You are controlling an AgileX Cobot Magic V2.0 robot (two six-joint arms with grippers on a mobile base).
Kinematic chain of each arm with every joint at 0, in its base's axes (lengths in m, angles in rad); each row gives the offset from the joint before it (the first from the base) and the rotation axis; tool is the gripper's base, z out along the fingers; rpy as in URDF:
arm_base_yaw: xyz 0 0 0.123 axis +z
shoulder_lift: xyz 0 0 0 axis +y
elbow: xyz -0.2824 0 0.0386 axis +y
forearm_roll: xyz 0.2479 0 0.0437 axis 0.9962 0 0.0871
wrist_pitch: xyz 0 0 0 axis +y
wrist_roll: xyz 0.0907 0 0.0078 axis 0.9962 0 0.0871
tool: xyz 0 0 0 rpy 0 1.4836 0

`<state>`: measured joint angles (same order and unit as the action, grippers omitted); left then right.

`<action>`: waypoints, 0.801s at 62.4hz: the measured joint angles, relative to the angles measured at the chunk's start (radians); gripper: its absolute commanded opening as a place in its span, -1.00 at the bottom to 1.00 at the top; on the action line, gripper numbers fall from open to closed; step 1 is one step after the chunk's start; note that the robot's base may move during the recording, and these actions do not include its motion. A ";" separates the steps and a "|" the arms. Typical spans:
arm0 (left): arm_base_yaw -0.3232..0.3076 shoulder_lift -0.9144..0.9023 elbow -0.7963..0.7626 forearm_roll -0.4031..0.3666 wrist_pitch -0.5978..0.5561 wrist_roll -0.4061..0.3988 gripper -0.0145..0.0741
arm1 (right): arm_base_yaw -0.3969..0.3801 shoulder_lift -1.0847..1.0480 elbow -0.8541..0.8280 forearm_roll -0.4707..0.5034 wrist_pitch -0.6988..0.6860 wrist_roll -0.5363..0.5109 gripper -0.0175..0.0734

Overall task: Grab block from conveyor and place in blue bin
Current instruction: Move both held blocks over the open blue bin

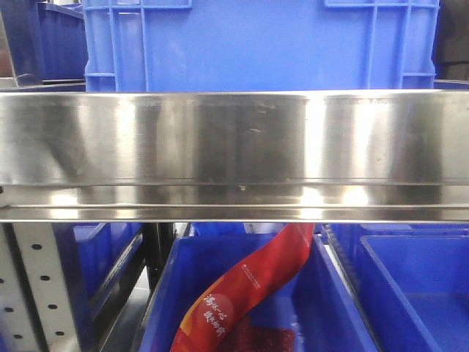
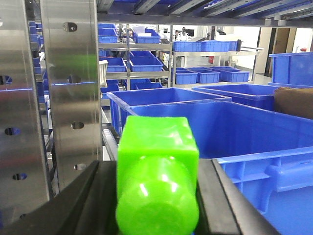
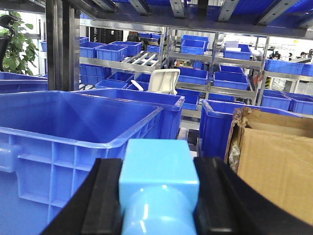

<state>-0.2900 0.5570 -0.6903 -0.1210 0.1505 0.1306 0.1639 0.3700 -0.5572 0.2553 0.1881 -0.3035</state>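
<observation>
left hand (image 2: 154,196) clamped on green block (image 2: 156,147); right hand (image 3: 160,196) clamped on light-blue block (image 3: 159,166)

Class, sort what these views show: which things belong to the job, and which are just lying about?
Job: green block, left end effector, light blue block, right end effector, blue bin.
Lying about: cardboard box, red packet, white chair.

The green block (image 2: 156,166) and light blue block (image 3: 159,169) looked glossy plastic; the shelf rail (image 1: 234,139) was brushed, reflective steel.
</observation>
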 measured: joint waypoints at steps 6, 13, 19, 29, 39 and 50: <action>0.000 0.000 0.000 0.000 -0.013 0.000 -0.92 | 0.000 0.000 0.000 0.000 0.000 0.000 -0.98; 0.000 0.000 0.000 0.000 -0.020 0.000 -0.92 | 0.000 0.000 0.000 0.000 0.000 0.000 -0.98; 0.000 0.000 0.000 0.000 -0.024 0.000 -0.92 | 0.000 0.000 0.000 0.000 0.000 0.000 -0.98; 0.000 0.000 0.000 0.000 -0.032 0.000 -0.92 | 0.000 0.000 0.000 0.000 0.000 0.000 -0.98; 0.000 0.000 0.000 0.000 -0.032 0.000 -0.92 | 0.000 0.000 0.000 0.029 0.002 -0.002 -0.98; -0.005 0.038 -0.047 0.022 0.009 0.000 -0.92 | 0.000 0.017 -0.029 0.075 0.001 -0.002 -0.98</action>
<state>-0.2953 0.5950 -0.7374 -0.0989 0.1594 0.1306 0.1639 0.3865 -0.5863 0.3304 0.1886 -0.3053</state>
